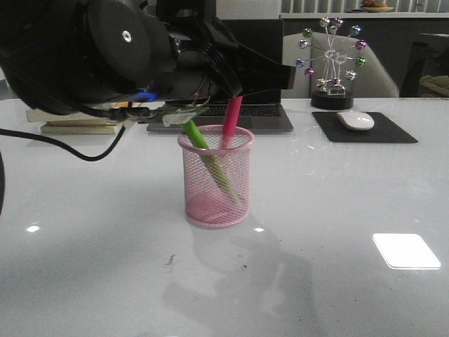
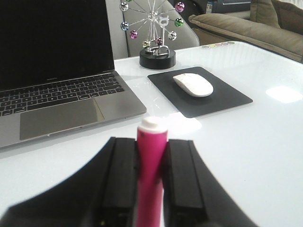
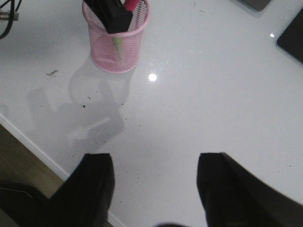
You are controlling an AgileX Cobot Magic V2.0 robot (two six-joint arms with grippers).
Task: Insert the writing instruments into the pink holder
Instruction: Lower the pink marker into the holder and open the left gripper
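Just above the pink holder (image 1: pixel 215 184), the left hand (image 2: pixel 151 177) pinches the magenta pen (image 2: pixel 151 170), whose lower end dips inside the rim. Beside it, the lime green pen (image 1: pixel 209 159) leans in the holder on the white tabletop (image 1: pixel 351 210). Well apart, the right hand (image 3: pixel 154 179) hovers spread and empty.
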